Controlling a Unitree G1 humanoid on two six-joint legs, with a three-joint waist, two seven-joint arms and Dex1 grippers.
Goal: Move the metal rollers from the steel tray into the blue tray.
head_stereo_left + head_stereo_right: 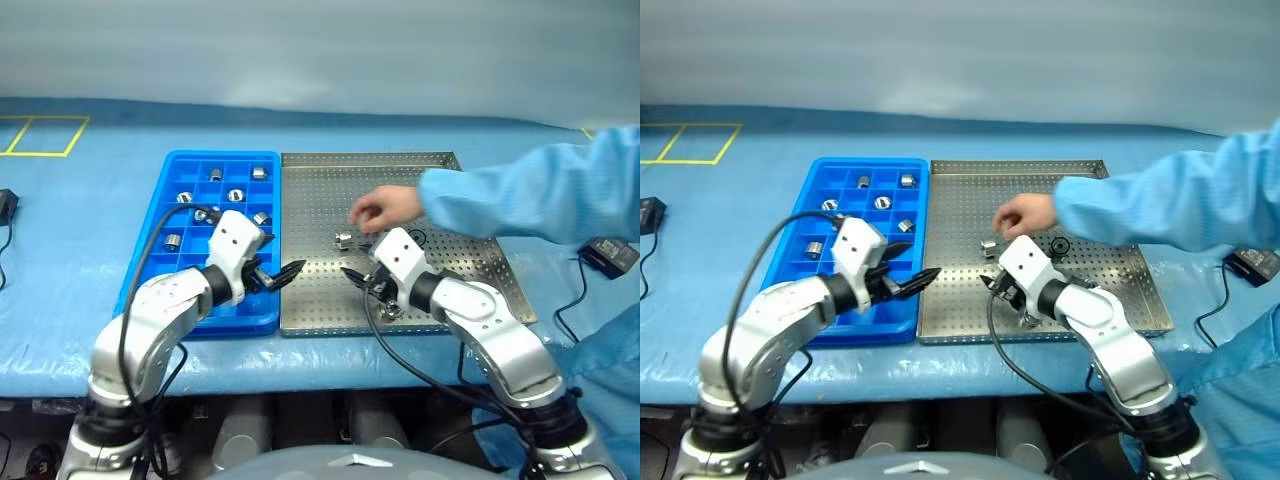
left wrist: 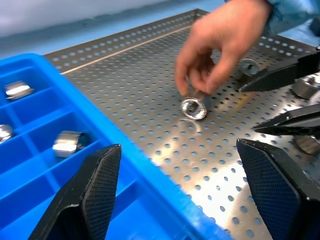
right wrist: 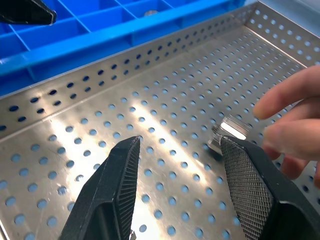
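Centrally, a person's hand [image 1: 385, 210] is just beside a roller [image 1: 344, 239] on the steel tray [image 1: 440, 290]. Left fingers [image 2: 102, 185] spread wide and empty by the blue tray [image 1: 170, 175]; right fingers [image 3: 125, 175] part narrowly, empty.

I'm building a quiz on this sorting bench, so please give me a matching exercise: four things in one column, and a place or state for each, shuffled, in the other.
Things
1. left gripper
2. person's hand
3. blue tray
4. black cable

Places or states
A. holds several metal rollers in its square compartments
B. open, with nothing between its fingers, at the seam between the two trays
C. on the blue table cover, past the steel tray's right rim
D. fingertips near a roller over the steel tray's floor

Pairs: 1-B, 2-D, 3-A, 4-C
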